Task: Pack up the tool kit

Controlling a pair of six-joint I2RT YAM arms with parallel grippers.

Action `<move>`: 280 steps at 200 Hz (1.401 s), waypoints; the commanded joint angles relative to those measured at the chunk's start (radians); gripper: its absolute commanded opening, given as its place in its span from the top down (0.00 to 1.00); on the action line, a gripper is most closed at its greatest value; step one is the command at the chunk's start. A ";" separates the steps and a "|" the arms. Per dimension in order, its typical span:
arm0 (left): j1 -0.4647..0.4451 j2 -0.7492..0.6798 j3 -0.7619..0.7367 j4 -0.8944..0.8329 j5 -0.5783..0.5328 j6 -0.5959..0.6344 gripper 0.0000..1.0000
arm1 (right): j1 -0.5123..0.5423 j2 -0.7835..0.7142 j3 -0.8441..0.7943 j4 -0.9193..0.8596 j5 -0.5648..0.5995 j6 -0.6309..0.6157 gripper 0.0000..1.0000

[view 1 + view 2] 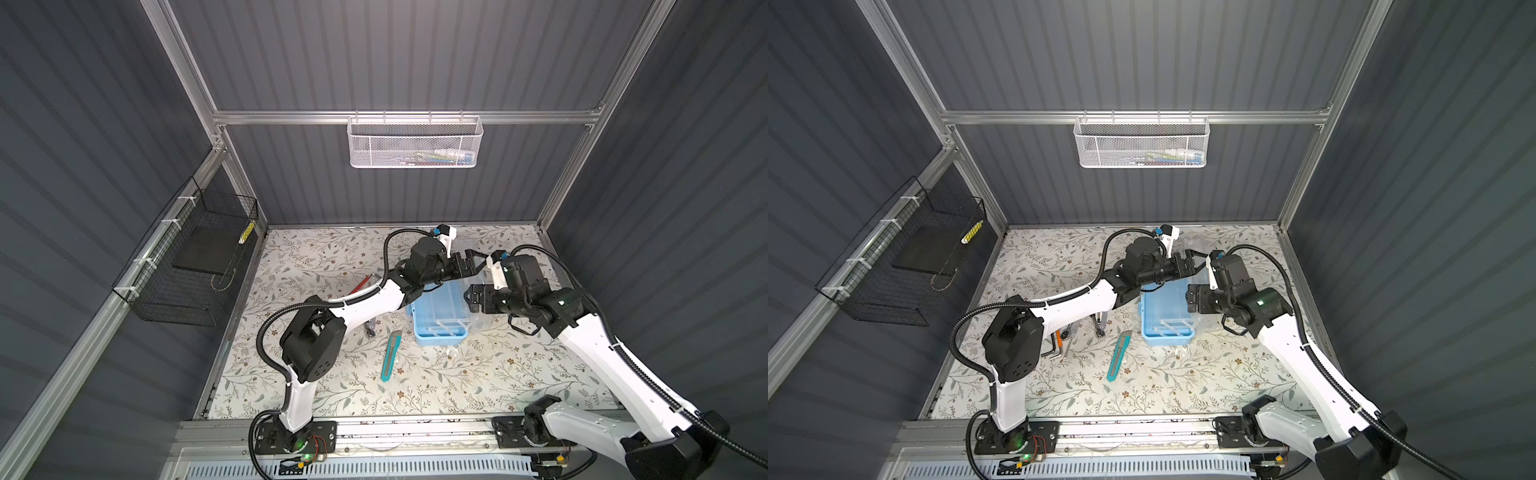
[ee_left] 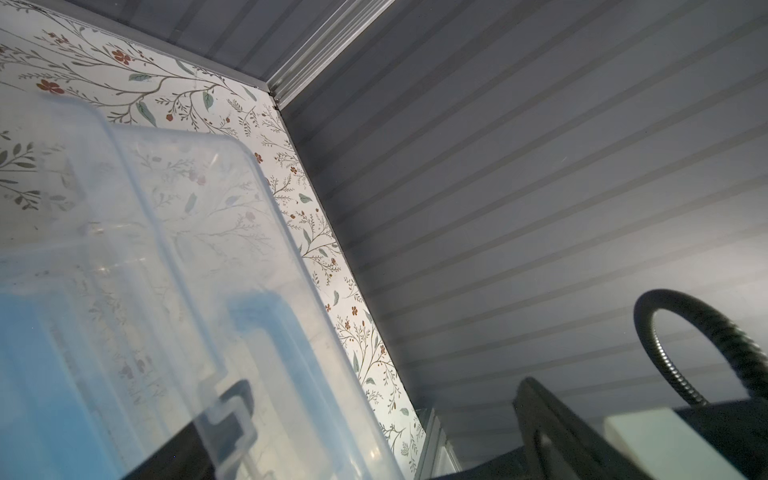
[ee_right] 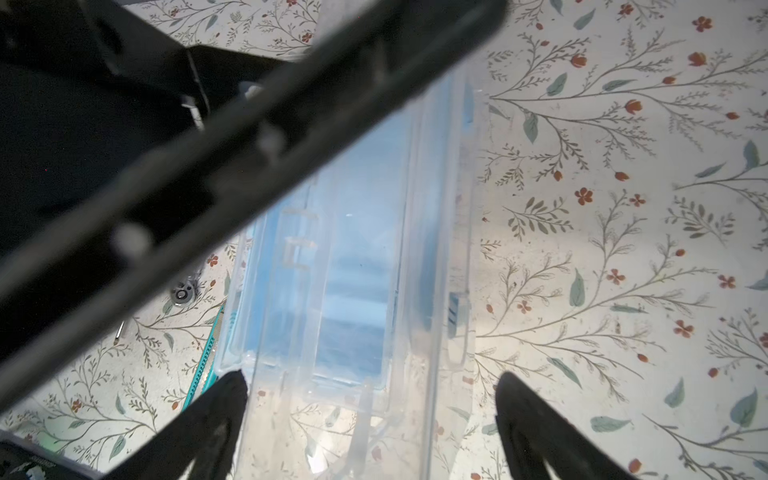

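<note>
The tool kit (image 1: 436,318) (image 1: 1165,322), a light-blue box, stands open near the middle of the floral table in both top views. Its clear lid (image 2: 187,249) (image 3: 436,257) is raised along the box's right side. My left gripper (image 1: 473,259) (image 1: 1196,259) (image 2: 374,436) is open at the far end of the lid, with one finger on each side of the lid's edge. Just nearer, my right gripper (image 1: 469,297) (image 1: 1190,297) (image 3: 374,399) is open too, its fingertips (image 3: 226,409) straddling the lid from above. The box's blue inside (image 3: 353,291) looks empty.
A teal utility knife (image 1: 390,357) (image 1: 1119,355) lies left of the box. A ratchet (image 3: 183,293), a red-handled tool (image 1: 361,284) and hex keys (image 1: 1057,345) lie by the left arm. A white mesh basket (image 1: 415,143) hangs on the back wall, a black wire basket (image 1: 187,266) on the left wall.
</note>
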 commanded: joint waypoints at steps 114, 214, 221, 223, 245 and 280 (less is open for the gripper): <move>0.054 -0.166 -0.152 -0.045 -0.038 0.068 0.00 | -0.096 -0.067 -0.067 -0.001 0.033 -0.061 0.13; 0.143 -0.328 -0.412 -0.140 -0.091 0.114 0.00 | -0.253 -0.098 -0.141 0.025 0.088 -0.125 0.01; 0.146 -0.335 -0.430 -0.145 -0.094 0.119 0.00 | -0.271 -0.099 -0.139 0.025 0.078 -0.133 0.01; 0.147 -0.337 -0.433 -0.147 -0.096 0.121 0.00 | -0.275 -0.100 -0.139 0.024 0.077 -0.136 0.01; 0.148 -0.344 -0.472 -0.184 -0.113 0.142 0.00 | -0.300 -0.100 -0.140 0.028 0.064 -0.150 0.01; 0.148 -0.328 -0.523 -0.191 -0.114 0.140 0.00 | -0.302 -0.096 -0.164 0.061 0.002 -0.127 0.01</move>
